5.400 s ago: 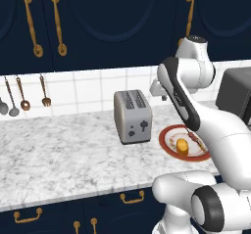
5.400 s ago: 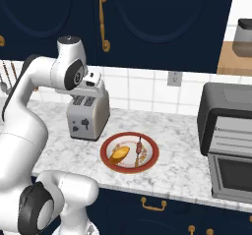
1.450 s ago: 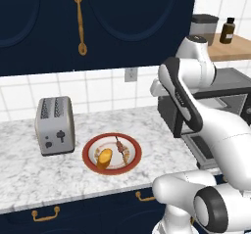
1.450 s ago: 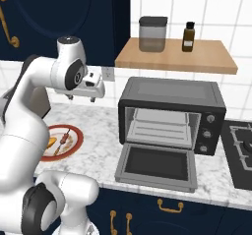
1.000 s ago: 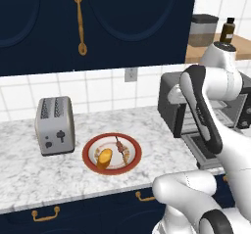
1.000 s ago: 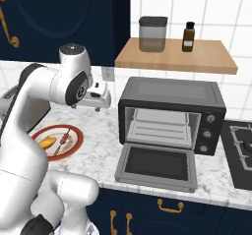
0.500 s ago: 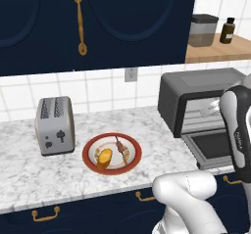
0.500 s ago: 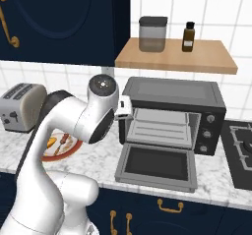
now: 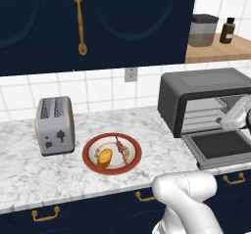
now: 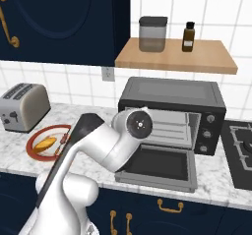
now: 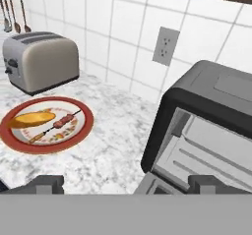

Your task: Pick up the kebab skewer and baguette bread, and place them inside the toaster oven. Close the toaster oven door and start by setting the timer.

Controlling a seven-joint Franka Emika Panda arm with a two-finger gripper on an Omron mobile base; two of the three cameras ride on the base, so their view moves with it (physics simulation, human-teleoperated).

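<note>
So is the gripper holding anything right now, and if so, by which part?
Nothing is held. The gripper is open and empty; the thin kebab skewer and stubby golden baguette bread both lie on the red-rimmed plate.

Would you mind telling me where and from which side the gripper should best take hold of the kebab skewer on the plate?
Probably at the middle of the kebab skewer, coming down from above with the fingers across the stick. It lies flat on the red-rimmed plate, so there is little room beneath it, and the baguette bread lies close beside it, so keeping toward the side away from the bread seems safer.
</note>
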